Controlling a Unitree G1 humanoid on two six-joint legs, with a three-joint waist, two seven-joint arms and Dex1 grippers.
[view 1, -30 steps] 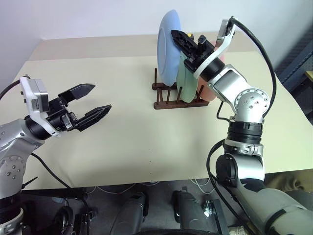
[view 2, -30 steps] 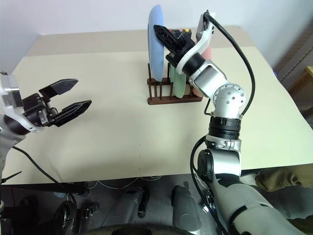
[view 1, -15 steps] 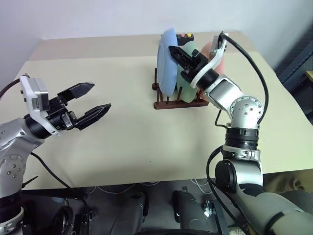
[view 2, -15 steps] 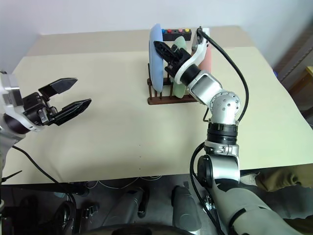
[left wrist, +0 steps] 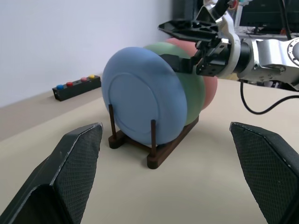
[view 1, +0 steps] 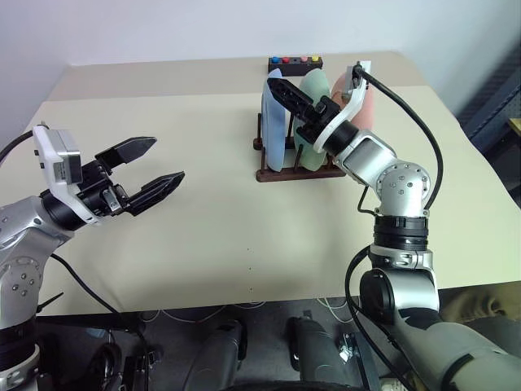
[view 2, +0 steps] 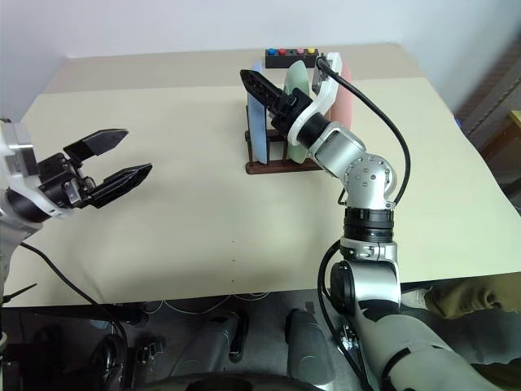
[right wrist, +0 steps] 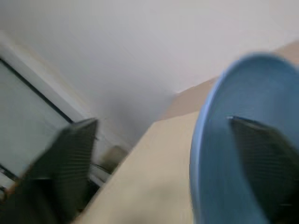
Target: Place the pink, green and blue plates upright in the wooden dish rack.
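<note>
Lowered since the earlier frame, the blue plate (left wrist: 140,100) is now seated upright in the wooden dish rack (view 1: 297,173) beside the green plate (left wrist: 184,88) and pink plate (view 1: 366,110) (task seemingly complete), right pincer (view 2: 273,94) spread wide astride its rim, left pincer (view 1: 151,173) held wide, well apart.

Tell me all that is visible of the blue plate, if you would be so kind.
The blue plate is round, matte and pale blue, with a raised foot ring on its back. It stands upright on edge at the end of the wooden dish rack, between thin pegs, beside the green plate. The right gripper straddles its upper rim, jaws open.
</note>
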